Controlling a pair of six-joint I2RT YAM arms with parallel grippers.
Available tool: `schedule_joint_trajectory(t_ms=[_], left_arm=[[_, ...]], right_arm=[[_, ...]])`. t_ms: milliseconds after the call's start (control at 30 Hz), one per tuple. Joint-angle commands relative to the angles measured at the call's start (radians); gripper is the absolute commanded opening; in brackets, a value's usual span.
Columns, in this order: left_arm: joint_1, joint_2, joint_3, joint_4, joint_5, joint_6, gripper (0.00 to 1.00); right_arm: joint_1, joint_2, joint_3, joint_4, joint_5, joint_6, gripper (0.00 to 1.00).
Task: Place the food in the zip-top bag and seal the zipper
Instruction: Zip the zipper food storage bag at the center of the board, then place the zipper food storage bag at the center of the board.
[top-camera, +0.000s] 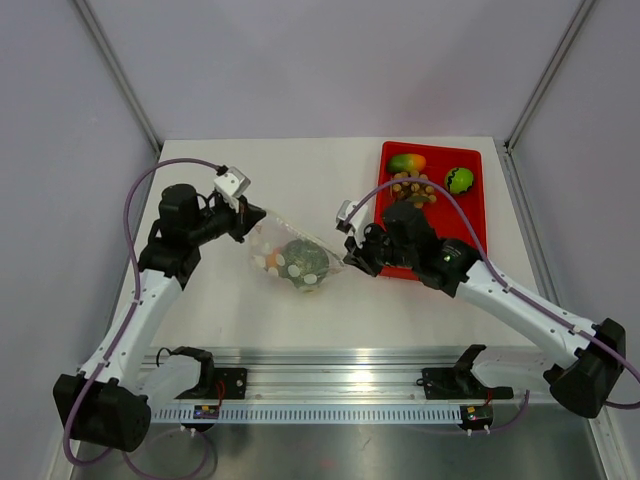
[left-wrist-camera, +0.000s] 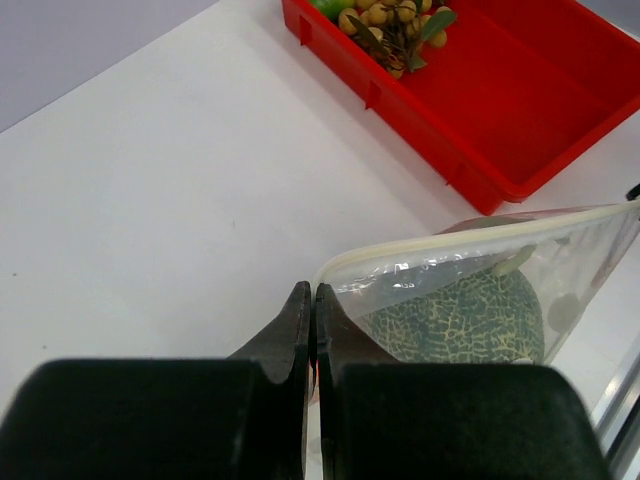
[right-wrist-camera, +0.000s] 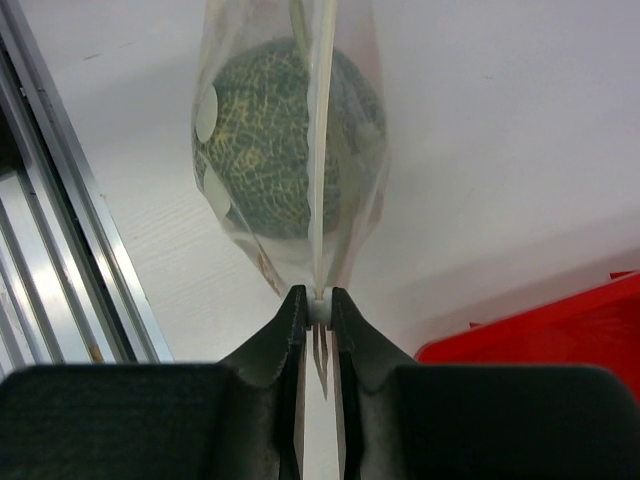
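Observation:
The clear zip-top bag (top-camera: 285, 250) hangs stretched between my two grippers above the table. The netted melon (top-camera: 306, 262) and an orange-peach fruit (top-camera: 271, 263) are inside it. My left gripper (top-camera: 246, 218) is shut on the bag's left corner (left-wrist-camera: 335, 280); the melon (left-wrist-camera: 460, 320) shows through the plastic. My right gripper (top-camera: 350, 250) is shut on the white zipper (right-wrist-camera: 320, 160) at its right end, with the melon (right-wrist-camera: 265, 140) beyond. The zipper (left-wrist-camera: 480, 232) runs along the bag's top edge. The mango (top-camera: 407, 162), small watermelon (top-camera: 459, 180) and longan cluster (top-camera: 412, 190) lie in the tray. I cannot make out the yellow piece.
The red tray (top-camera: 470, 225) stands at the right, just behind my right arm, and shows in the left wrist view (left-wrist-camera: 520, 110) and the right wrist view (right-wrist-camera: 560, 335). An aluminium rail (top-camera: 330, 370) runs along the table's near edge. Grey walls enclose the table.

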Motion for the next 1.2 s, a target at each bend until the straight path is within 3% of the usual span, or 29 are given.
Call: schedule_joint_trajectory(t_ms=[0, 333, 600, 800, 1000, 1033, 1067, 1100, 1133, 1167], left_arm=[[0.037, 0.009, 0.050, 0.106, -0.072, -0.006, 0.00], [0.054, 0.027, 0.064, 0.125, -0.047, -0.032, 0.00], [0.054, 0.052, 0.066, 0.188, -0.018, -0.096, 0.00], [0.054, 0.161, 0.167, 0.244, -0.041, -0.125, 0.00], [0.055, 0.302, 0.374, 0.217, -0.090, -0.121, 0.00], [0.057, 0.305, 0.381, 0.228, -0.096, -0.122, 0.07], [0.058, 0.310, 0.377, 0.243, -0.101, -0.136, 0.21], [0.066, 0.307, 0.371, 0.279, -0.116, -0.148, 0.38], [0.070, 0.304, 0.363, 0.293, -0.122, -0.150, 0.68], [0.072, 0.300, 0.354, 0.307, -0.125, -0.180, 0.76]], right_arm=[[-0.007, -0.066, -0.028, -0.080, 0.070, 0.024, 0.01], [-0.007, -0.163, -0.100, -0.094, 0.091, 0.095, 0.01], [-0.007, -0.069, -0.027, -0.028, 0.122, 0.087, 0.01], [-0.045, 0.104, 0.169, 0.036, 0.226, 0.018, 0.00], [-0.078, 0.293, 0.474, -0.068, 0.269, -0.114, 0.00], [-0.078, 0.307, 0.495, -0.076, 0.250, -0.131, 0.00], [-0.079, 0.331, 0.510, -0.080, 0.210, -0.131, 0.01], [-0.076, 0.337, 0.525, -0.097, 0.168, -0.128, 0.04], [-0.075, 0.350, 0.524, -0.102, 0.083, -0.111, 0.07], [-0.072, 0.354, 0.515, -0.103, 0.047, -0.097, 0.13]])
